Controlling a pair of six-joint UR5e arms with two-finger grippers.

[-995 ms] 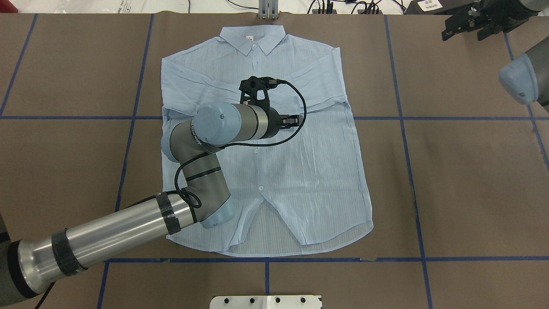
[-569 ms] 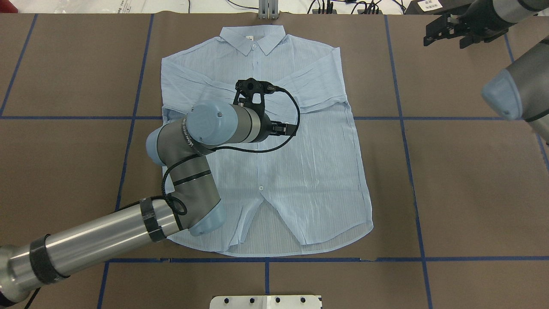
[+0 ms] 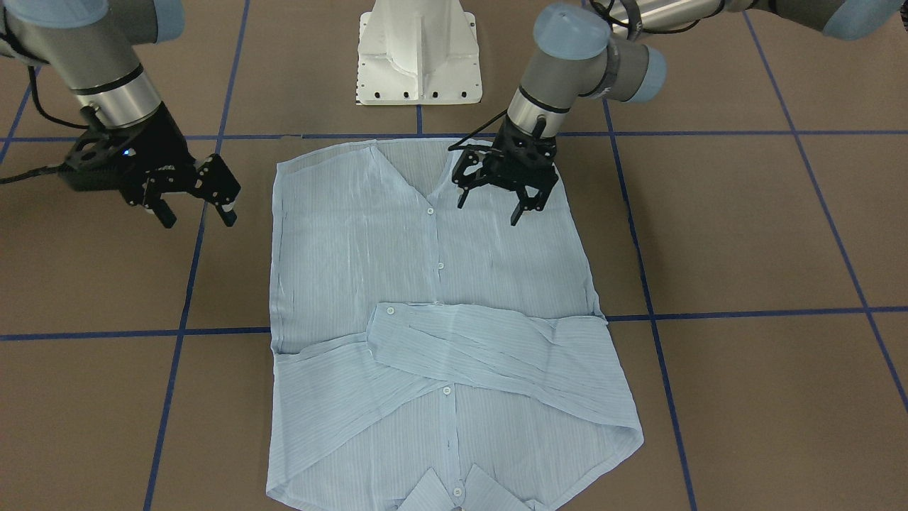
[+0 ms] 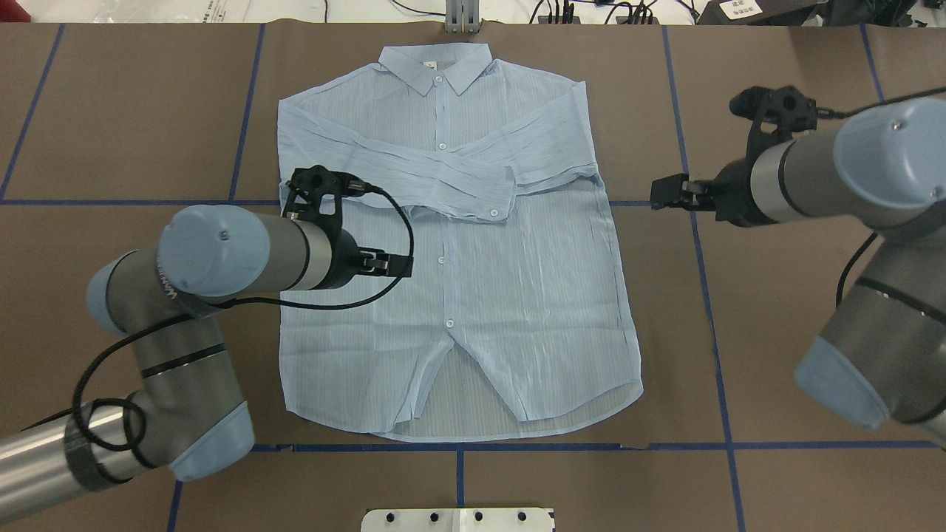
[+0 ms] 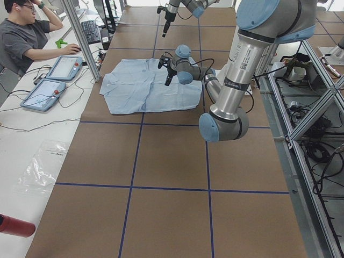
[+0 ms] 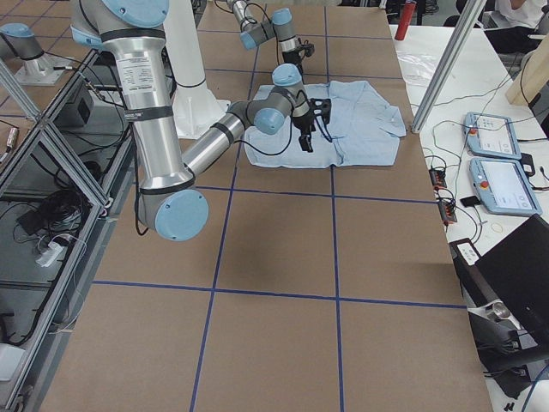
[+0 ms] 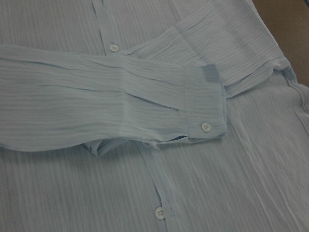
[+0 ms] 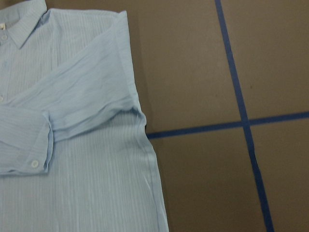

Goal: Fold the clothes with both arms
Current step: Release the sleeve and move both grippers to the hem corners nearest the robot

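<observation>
The pale light-blue shirt (image 4: 532, 295) lies flat and buttoned on the brown table, collar at the far side, both sleeves folded across the chest. The top sleeve's cuff (image 7: 205, 108) ends right of the button line. My left gripper (image 4: 384, 262) is open and empty, held above the shirt's left half (image 3: 489, 209). My right gripper (image 4: 669, 193) is open and empty above the bare table, right of the shirt's right edge (image 3: 197, 213). The right wrist view shows the shirt's right shoulder and side seam (image 8: 87, 145).
The white pedestal base (image 4: 458, 519) stands at the near table edge. Blue tape lines (image 4: 709, 310) cross the brown table cover. An operator (image 5: 27, 37) sits at the far side with two tablets (image 5: 54, 80). A metal post (image 4: 462, 15) stands behind the collar.
My left arm has pulled back from the shirt's centre to the left and nearer, uncovering the folded sleeve. My right arm has swung from the far right corner to just right of the shirt.
</observation>
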